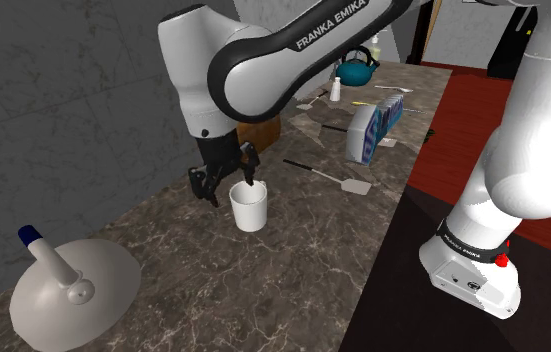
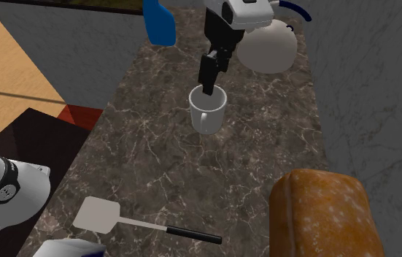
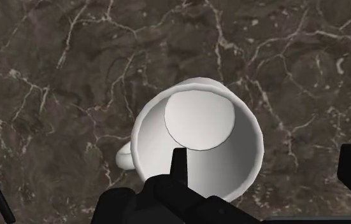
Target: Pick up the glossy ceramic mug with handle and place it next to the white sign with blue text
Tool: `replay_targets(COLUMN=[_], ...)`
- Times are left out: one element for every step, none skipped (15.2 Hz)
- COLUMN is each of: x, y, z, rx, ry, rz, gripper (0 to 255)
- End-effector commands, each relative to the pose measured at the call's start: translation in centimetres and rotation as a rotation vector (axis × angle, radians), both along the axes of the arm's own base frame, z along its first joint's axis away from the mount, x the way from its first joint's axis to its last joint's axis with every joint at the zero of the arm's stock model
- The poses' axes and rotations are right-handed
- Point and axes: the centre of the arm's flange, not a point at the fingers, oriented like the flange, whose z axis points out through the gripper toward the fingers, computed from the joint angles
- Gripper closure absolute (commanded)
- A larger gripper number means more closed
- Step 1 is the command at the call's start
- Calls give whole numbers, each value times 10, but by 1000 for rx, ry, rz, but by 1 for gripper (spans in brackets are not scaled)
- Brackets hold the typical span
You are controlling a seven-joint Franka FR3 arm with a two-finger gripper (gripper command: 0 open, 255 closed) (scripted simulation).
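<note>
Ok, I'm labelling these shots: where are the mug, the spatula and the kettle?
mug (image 1: 250, 212): shoulder view, on its outer wall.
spatula (image 2: 98, 216): second exterior view, on its flat blade.
kettle (image 1: 356, 71): shoulder view, on its teal body.

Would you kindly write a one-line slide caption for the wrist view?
Open gripper straddles the wall of the white mug on the marbled counter, one finger inside, one outside.
</note>
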Motion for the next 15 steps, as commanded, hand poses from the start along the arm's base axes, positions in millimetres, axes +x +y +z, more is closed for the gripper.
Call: replay_targets(x=[2, 1, 1, 1, 0, 0, 0, 0, 0, 0, 0, 0, 0, 0, 0], y=[1, 1, 0, 0, 0, 0, 0, 0, 0, 0, 0, 0, 0, 0, 0], z=[-11, -16, -21, -26, -32, -35, -35, -35, -35, -35, -35, -35, -35, -35, -35], rx=[-1, -1, -1, -1, -1, -1, -1, -1, -1, -1, -1, -1, -1, -1, -1], ry=[-1, -1, -1, -1, -1, -1, -1, -1, -1, -1, -1, -1, -1, -1, -1], rz=[-1, -1, -1, -1, -1, -1, -1, -1, -1, -1, -1, -1, -1, -1, -1], gripper=[0, 0, 0, 0, 0, 0, 0, 0, 0, 0, 0, 0, 0, 255, 255])
